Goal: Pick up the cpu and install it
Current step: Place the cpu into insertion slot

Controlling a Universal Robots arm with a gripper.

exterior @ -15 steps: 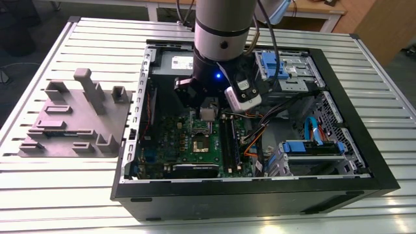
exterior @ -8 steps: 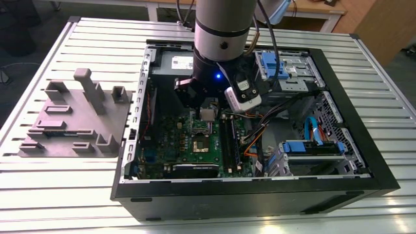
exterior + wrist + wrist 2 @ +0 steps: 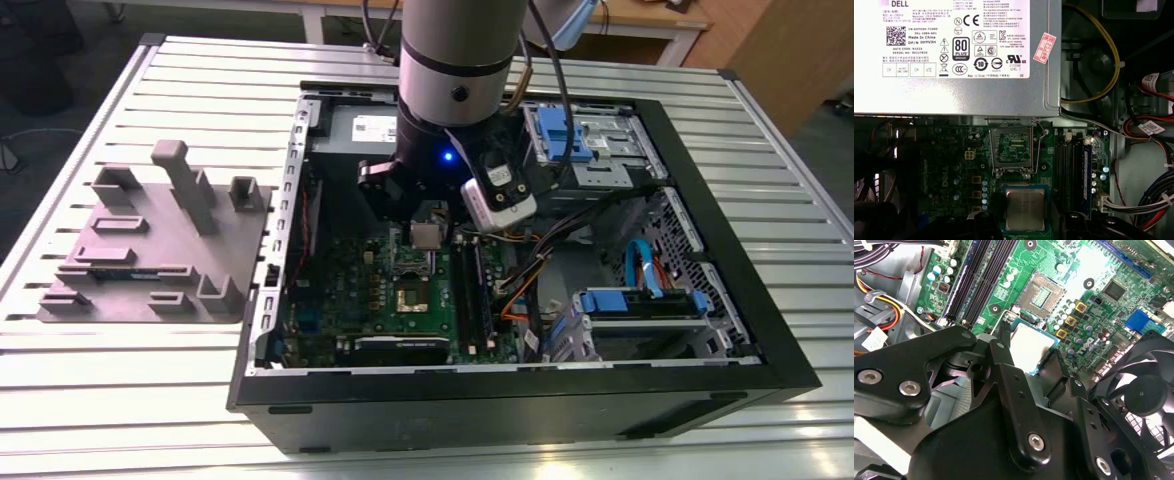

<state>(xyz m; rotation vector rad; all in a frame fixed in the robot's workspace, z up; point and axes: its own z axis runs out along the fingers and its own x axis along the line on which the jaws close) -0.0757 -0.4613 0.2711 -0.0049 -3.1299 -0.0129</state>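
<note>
In the exterior view, the arm is reaching down into the open computer case [image 3: 747,330] on the slatted table [image 3: 134,400]. The gripper [image 3: 424,226] is hanging over the green motherboard [image 3: 441,320] with the cpu [image 3: 424,237] sitting between its jaws. The socket [image 3: 411,298] is lying just past the jaws, apart from the chip, and the grey moulded tray [image 3: 147,250] is resting well away from them, outside the case. In the second wrist view, the jaws are standing only as far apart as the chip is wide. They are clamping the cpu [image 3: 1031,346] by two opposite edges, with a black finger [image 3: 1003,360] pressing on each side. The socket [image 3: 1043,291] is lying ahead of the jaws, not touching the chip, and a black fan [image 3: 1149,395] is sitting off to one side of them. In the first wrist view, the cpu's [image 3: 1025,209] silver top is showing between the dark fingertips. The metal-framed socket [image 3: 1013,150] is lying just ahead of the jaws, and the big grey box [image 3: 1044,75] with a white label is sitting farther ahead, beyond the socket.
</note>
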